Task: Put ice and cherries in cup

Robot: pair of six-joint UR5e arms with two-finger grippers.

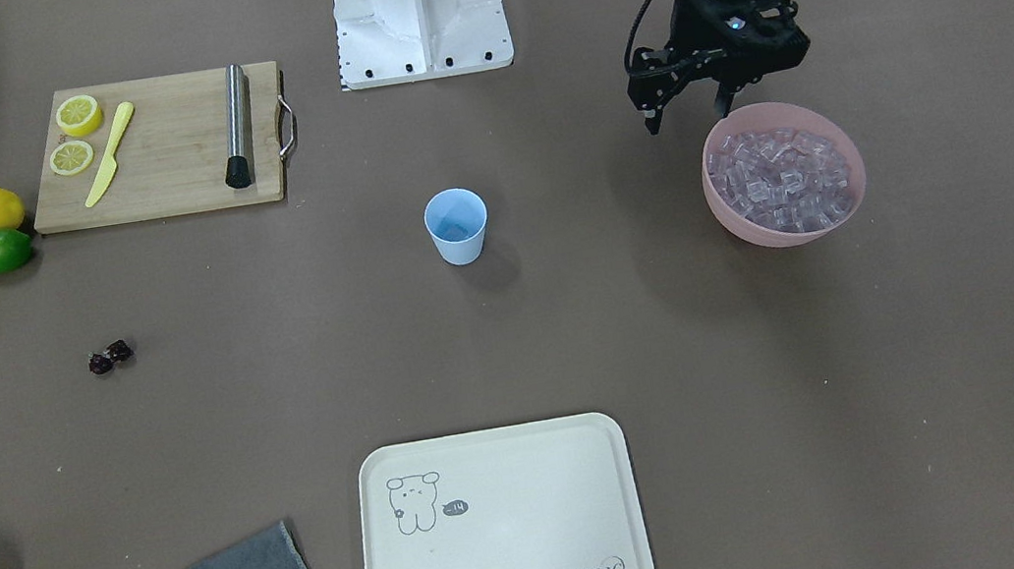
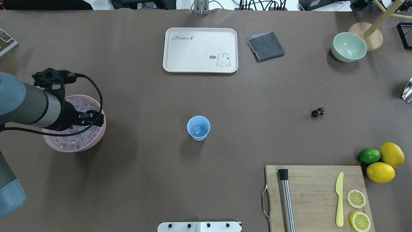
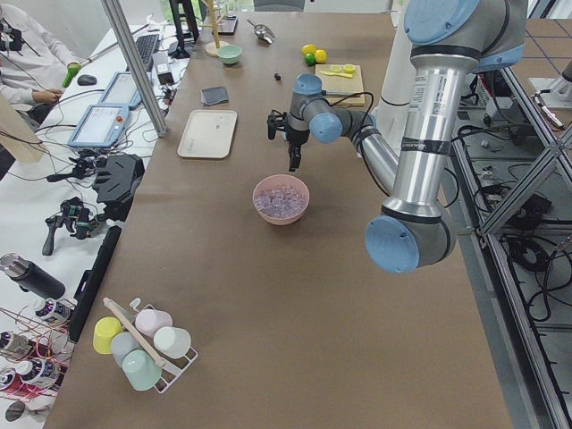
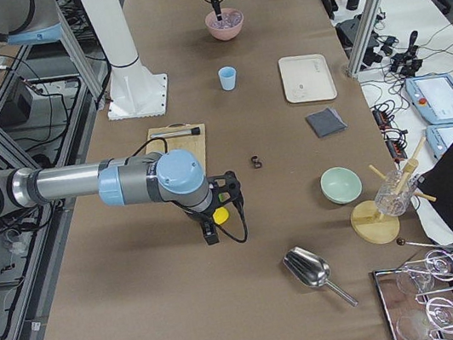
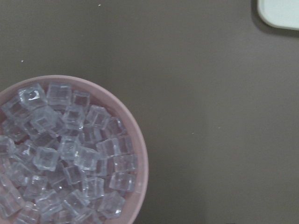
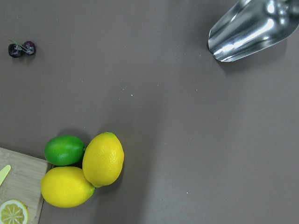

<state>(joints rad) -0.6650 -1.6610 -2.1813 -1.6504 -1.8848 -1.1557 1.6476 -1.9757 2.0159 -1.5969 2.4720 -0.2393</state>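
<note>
Left gripper point(image 1: 687, 112): fingers spread, nothing between them. I see it hang above the rim of the pink bowl point(image 1: 788, 235), so the heaped ice point(image 1: 785, 176) lies just below and beside it. There are too many cubes in the bowl for me to count.

Centre: one cup point(image 2: 199, 138), upright, with a single ice cube point(image 2: 196, 129) inside. It stands alone, well apart from the bowl, the tray point(image 2: 180, 54) and the cutting board point(image 2: 309, 193).

Right of centre: one pair of cherries point(image 2: 318, 112) on the table, far from the left gripper and well apart from the cup. They lie between the pale green bowl point(image 2: 349, 47) and the board.

Far right: two whole lemons point(image 2: 391, 154), one lime point(image 2: 369, 155) touching them, and two lemon slices point(image 2: 356, 198) on the board.

Right gripper point(image 4: 211, 234): it hovers near the lemons. Its fingers are parted. The cherries show near the upper left corner of its wrist view.
</note>
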